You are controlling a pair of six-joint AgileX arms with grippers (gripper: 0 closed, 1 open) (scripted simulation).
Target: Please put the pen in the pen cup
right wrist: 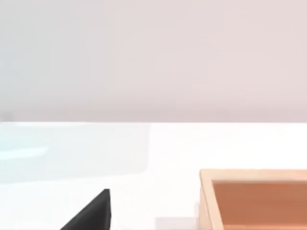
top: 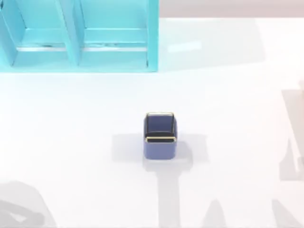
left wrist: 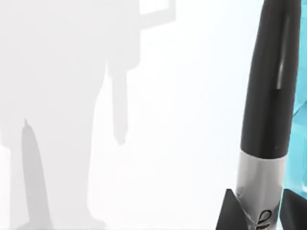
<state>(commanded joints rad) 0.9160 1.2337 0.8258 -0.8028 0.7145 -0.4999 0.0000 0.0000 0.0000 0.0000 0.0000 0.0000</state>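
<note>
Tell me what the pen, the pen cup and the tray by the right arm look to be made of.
Pen: glossy black cap with a soft highlight and a matte silver-grey barrel, likely plastic, perhaps metal; the left gripper's jaws clasp it.
Pen cup: smooth blue walls, thin shiny gold rim, ceramic or plastic.
Tray: flat matte orange-tan walls, wood-like, though no grain shows.

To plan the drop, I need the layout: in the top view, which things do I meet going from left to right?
Shelf unit at the far left → pen cup near the middle.
</note>
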